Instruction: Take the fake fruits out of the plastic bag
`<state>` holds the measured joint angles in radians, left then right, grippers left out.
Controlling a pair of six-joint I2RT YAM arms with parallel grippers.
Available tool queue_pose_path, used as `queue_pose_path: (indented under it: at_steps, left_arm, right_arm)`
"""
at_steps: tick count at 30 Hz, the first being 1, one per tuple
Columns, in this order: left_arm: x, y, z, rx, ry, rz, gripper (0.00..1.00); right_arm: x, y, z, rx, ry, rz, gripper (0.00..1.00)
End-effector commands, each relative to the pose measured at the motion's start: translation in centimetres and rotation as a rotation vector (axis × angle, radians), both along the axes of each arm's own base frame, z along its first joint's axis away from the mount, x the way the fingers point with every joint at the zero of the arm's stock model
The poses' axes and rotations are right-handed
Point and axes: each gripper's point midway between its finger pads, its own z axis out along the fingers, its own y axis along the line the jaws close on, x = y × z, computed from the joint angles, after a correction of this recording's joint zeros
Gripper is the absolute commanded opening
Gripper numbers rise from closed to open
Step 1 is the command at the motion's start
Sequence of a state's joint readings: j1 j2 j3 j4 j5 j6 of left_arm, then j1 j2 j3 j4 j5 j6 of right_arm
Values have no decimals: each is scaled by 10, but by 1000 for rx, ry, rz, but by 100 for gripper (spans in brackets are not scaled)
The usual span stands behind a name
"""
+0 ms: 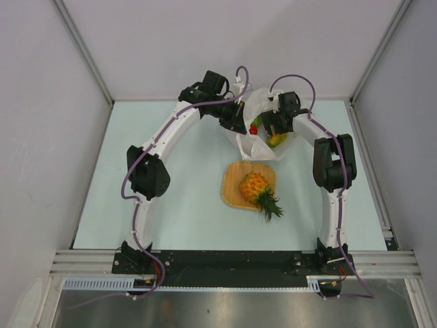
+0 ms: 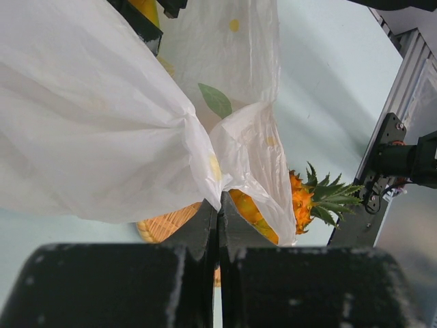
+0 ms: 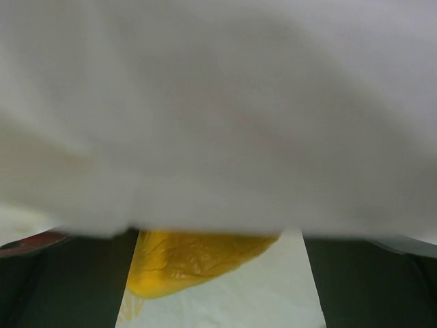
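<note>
Overhead, a white plastic bag (image 1: 254, 104) stands open at the upper middle of the frame, on a pale table (image 1: 171, 198). An arm reaches it from each side. Inside the bag a yellow mango (image 1: 276, 139) and a red piece (image 1: 253, 129) show.

Just below the bag, a pineapple (image 1: 254, 186) lies on an orange woven tray (image 1: 232, 179), its green crown pointing to the lower right.

The left gripper (image 2: 218, 205) is pinched tight on a gathered fold of the bag's edge.

In the right wrist view, blurred white plastic fills the upper frame. The right gripper (image 3: 218, 273) has its jaws set wide. The mango lies between them, with a gap at the right side.
</note>
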<state>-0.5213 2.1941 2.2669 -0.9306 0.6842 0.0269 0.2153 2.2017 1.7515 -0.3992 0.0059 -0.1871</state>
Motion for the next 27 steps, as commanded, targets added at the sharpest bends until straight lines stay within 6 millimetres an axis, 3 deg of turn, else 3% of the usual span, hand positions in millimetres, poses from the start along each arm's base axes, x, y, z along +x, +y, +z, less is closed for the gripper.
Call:
queue_pose_path:
  at_steps: [1,7,10,11,12,14,19,27]
  left_arm:
    - [-4,-5,15,-30,-36,-27,0]
    - [-7,-9,15,-27,-38,-33,0]
    - [-6,-8,15,-23,-43,-28,0]
    - [-6,-8,14,-19,-44,-28,0]
    - [-5,-7,14,-17,-47,-26,0]
    - [-5,-6,13,-11,-48,-22,0]
    - [-2,-6,11,-13,-42,-14,0]
    - [17,3,9,-50,-17,19,0]
  right_arm:
    - [-10,-8,31,-9,-45,-126,100]
    - [-16,7,14,61,13,-140,100]
    - [-10,15,12,91,11,-105,83]
    - [-8,17,13,93,5,-90,67]
    - [-6,18,15,85,-3,-76,61]
    - [0,19,31,90,-39,-60,45]
    - [0,26,73,121,-113,27,27]
    - [-33,39,159,182,-263,176,22]
